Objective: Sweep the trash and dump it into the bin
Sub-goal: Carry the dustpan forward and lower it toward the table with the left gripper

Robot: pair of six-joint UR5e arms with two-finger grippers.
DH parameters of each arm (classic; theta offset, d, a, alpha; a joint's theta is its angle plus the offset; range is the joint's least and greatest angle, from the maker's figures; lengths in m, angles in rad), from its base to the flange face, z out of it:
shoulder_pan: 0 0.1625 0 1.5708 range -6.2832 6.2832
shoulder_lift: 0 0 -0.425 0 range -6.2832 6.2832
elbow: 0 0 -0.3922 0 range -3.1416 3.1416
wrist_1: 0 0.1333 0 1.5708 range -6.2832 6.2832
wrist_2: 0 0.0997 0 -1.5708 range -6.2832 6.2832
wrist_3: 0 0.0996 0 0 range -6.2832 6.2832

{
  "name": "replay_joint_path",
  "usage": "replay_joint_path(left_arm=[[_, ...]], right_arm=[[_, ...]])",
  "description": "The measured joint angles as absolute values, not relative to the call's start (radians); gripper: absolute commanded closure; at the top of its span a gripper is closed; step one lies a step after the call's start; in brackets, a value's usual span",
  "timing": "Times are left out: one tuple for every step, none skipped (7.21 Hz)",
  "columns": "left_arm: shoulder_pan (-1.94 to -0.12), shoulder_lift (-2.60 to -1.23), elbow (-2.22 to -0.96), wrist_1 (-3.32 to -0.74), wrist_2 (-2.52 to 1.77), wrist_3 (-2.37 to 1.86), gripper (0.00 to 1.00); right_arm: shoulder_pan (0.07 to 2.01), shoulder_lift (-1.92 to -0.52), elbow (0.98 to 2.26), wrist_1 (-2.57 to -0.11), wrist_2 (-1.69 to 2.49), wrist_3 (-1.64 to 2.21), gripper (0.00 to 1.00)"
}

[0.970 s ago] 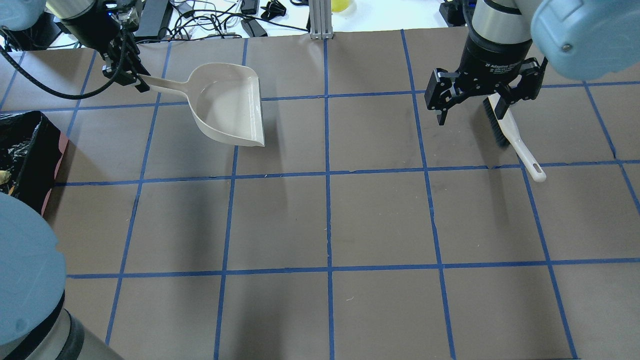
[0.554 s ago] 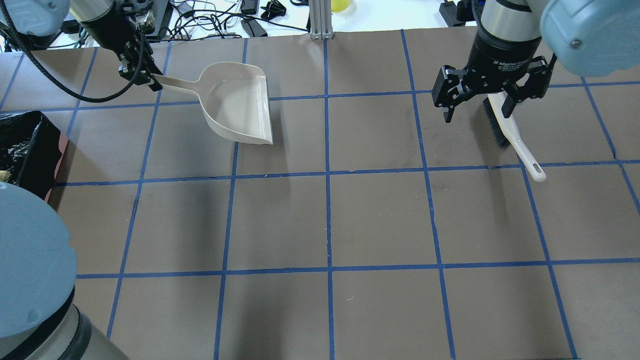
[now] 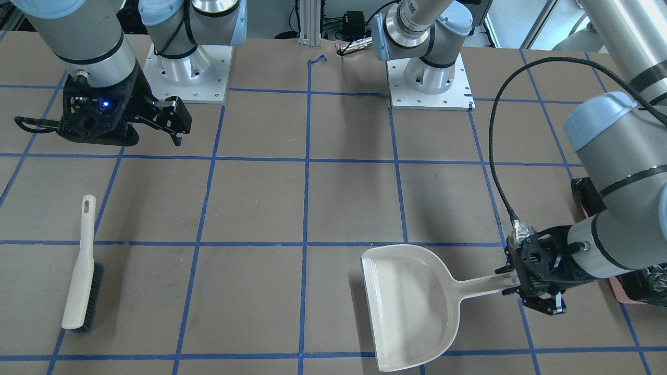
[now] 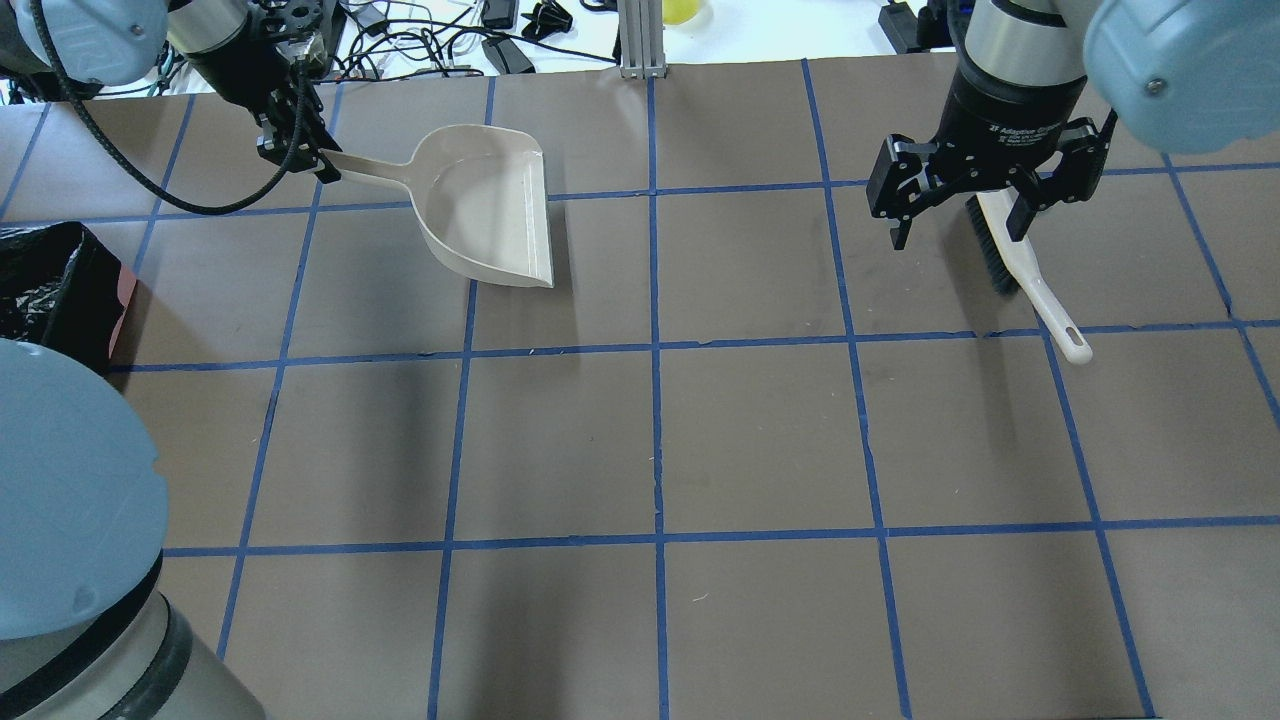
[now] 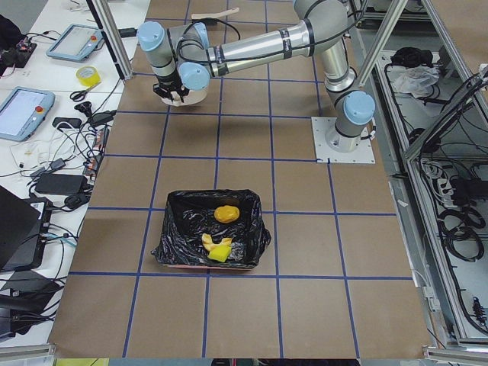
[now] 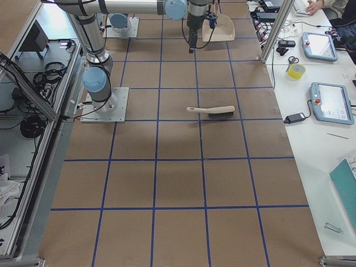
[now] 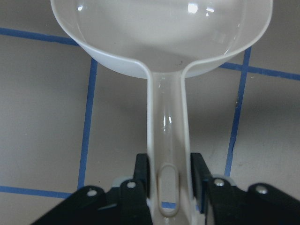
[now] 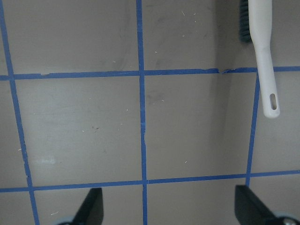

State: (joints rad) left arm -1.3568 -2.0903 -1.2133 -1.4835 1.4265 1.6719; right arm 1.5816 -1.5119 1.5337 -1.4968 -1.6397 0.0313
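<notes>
brown taped table (image 4: 760,440) bears a brush (image 4: 1030,290) near the spread right hand (image 4: 957,236); left hand (image 4: 328,172) pinches the dustpan (image 4: 490,210).

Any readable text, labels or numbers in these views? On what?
"2F Adaptive": white print on the right gripper body; the rest is too blurred.
Sticker on the left arm: too small to read.
No text visible on the dustpan, brush or bin.

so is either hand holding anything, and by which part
The left hand grips the dustpan by its handle end. The right hand is open and empty; the brush lies on the table.
</notes>
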Motion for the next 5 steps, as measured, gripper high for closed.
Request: replay_joint_path(left_arm=[[-1.35, -2.095, -1.215, -1.471, 1.425, 1.71, 1.0], [-1.347, -2.102, -1.216, -1.453, 1.427, 1.736, 1.0], [-1.344, -2.113, -1.216, -1.434, 1.43, 1.76, 1.0], [-1.339, -2.123, -1.217, -1.422, 1.43, 1.783, 1.0], [-1.333, -2.129, -1.217, -1.417, 1.427, 1.793, 1.0]], right_arm=[[1.582, -1.512, 1.539, -1.496, -1.64, 0.032, 0.0], [1.582, -1.512, 1.541, -1.497, -1.64, 0.032, 0.0], [1.582, -1.512, 1.542, -1.5, -1.64, 0.032, 0.0], [1.582, -1.512, 1.543, -1.503, -1.642, 0.032, 0.0], [1.582, -1.512, 1.544, -1.506, -1.647, 0.032, 0.0]])
